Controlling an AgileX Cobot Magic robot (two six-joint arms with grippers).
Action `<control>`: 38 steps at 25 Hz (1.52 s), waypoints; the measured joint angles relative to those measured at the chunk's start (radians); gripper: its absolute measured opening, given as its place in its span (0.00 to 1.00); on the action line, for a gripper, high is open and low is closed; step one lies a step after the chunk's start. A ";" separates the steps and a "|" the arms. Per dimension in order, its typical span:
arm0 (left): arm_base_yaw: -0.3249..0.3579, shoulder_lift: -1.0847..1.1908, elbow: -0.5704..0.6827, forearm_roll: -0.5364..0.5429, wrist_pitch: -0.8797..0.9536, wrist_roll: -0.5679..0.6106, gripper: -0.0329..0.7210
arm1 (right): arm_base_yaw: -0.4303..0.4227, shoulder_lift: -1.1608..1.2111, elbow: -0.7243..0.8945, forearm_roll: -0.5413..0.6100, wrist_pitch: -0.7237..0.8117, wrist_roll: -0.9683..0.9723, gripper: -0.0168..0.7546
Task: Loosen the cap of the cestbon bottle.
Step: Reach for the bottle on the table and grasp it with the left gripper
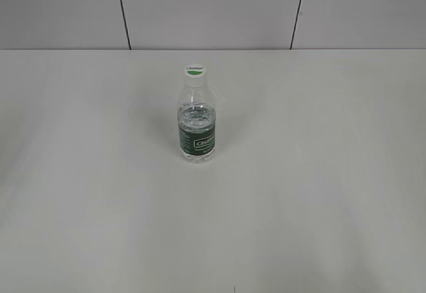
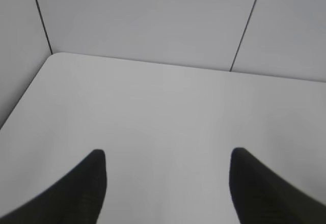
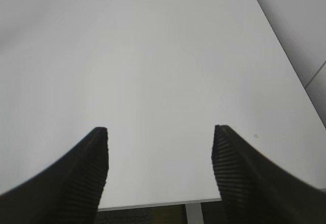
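Observation:
The cestbon bottle [image 1: 197, 123] stands upright near the middle of the white table [image 1: 319, 193] in the exterior view. It is clear plastic with a dark green label and water inside. Its white cap [image 1: 194, 71] with a green mark sits on the neck. Neither arm shows in the exterior view. In the left wrist view my left gripper [image 2: 167, 155] is open and empty over bare table. In the right wrist view my right gripper [image 3: 160, 131] is open and empty over bare table near an edge. The bottle shows in neither wrist view.
A grey panelled wall [image 1: 213, 10] with dark seams runs behind the table. The left wrist view shows the table's rounded far corner [image 2: 55, 56] against the wall. The right wrist view shows the table's edge [image 3: 153, 203] with a white leg [image 3: 193, 215] below.

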State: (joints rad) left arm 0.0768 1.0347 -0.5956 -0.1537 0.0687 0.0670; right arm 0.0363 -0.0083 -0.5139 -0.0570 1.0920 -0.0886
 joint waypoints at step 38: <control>-0.205 0.925 0.052 1.063 -1.198 -0.483 0.61 | 0.000 0.000 0.000 -0.004 0.000 0.000 0.66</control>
State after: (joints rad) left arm -0.1283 1.9598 -0.5436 0.9092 -1.1292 -0.4164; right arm 0.0363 -0.0083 -0.5139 -0.0606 1.0920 -0.0886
